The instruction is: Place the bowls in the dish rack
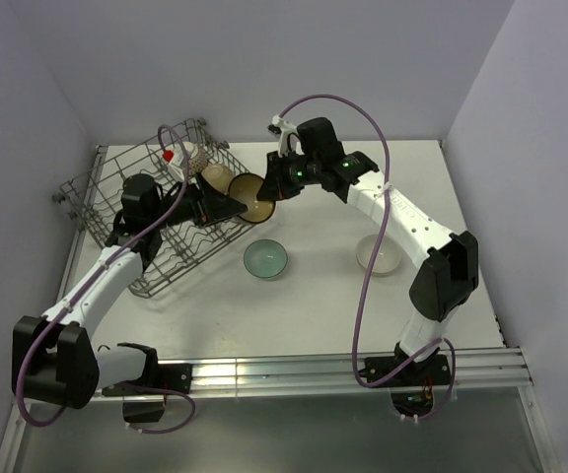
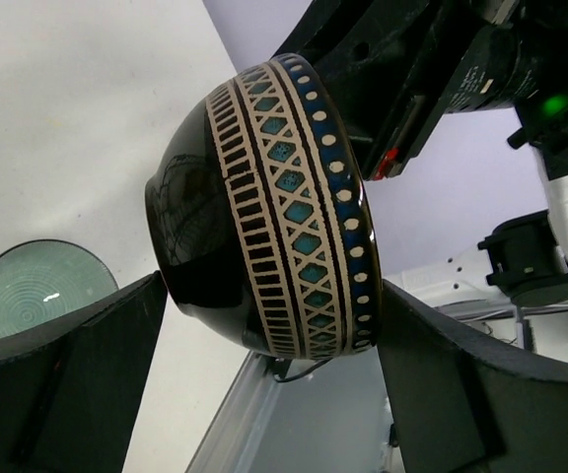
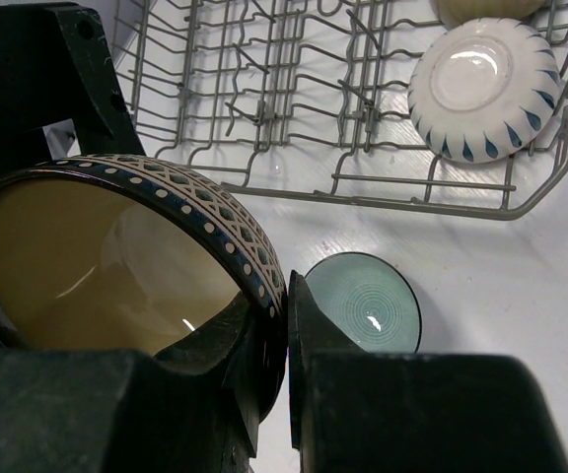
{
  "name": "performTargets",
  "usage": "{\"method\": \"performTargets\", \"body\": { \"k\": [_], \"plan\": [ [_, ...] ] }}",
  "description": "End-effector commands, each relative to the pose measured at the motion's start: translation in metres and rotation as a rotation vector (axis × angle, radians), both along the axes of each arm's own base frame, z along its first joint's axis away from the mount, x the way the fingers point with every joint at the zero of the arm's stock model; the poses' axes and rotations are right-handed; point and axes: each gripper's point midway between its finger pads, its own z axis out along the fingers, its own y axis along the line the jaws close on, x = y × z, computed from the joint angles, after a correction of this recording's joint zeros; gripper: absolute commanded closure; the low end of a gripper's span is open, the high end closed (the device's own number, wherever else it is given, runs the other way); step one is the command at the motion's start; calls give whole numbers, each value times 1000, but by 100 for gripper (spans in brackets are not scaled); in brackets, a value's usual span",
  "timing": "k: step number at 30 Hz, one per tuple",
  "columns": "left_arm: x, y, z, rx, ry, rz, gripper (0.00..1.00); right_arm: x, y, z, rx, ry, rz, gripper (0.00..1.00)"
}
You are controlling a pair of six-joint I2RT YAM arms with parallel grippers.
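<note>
A black bowl with a tan and blue patterned band (image 1: 254, 202) hangs on its side over the table, just right of the grey wire dish rack (image 1: 77, 187). My right gripper (image 1: 276, 189) is shut on its rim, one finger inside and one outside (image 3: 286, 305); the tan inside (image 3: 116, 256) faces that camera. My left gripper (image 1: 223, 205) reaches over the rack. Its fingers (image 2: 97, 355) sit against the bowl's (image 2: 264, 197) base and rim. A green bowl (image 1: 265, 258) and a cream bowl (image 1: 380, 253) sit on the table.
The rack (image 3: 264, 99) has rows of upright tines and holds a white bowl with blue drops (image 3: 481, 89) in its corner, with another pale bowl (image 1: 217, 177) beside it. The green bowl (image 3: 368, 301) lies just below the held bowl. Walls close the table's sides.
</note>
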Motion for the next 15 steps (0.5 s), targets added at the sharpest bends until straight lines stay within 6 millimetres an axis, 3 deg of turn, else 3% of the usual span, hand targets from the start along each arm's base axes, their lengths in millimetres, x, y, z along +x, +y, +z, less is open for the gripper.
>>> {"method": "performTargets", "body": {
  "k": [1,5,6,11,14,15],
  "plan": [
    [0,-2,23,-62,-66,14,12,-5,14,33,110,-53,38,100],
    [-1,-3,24,-90,-57,13,21,-5,15,28,109,-35,45,100],
    [-2,-3,25,-91,-58,12,29,-5,15,27,108,-35,46,100],
    [-5,-2,29,-91,-65,7,51,-5,15,22,104,-15,46,100],
    [-4,-2,28,-81,-60,10,81,-6,18,18,100,5,55,96],
    [-3,-1,28,-75,-60,21,100,-6,18,18,101,9,59,92]
  ]
}}
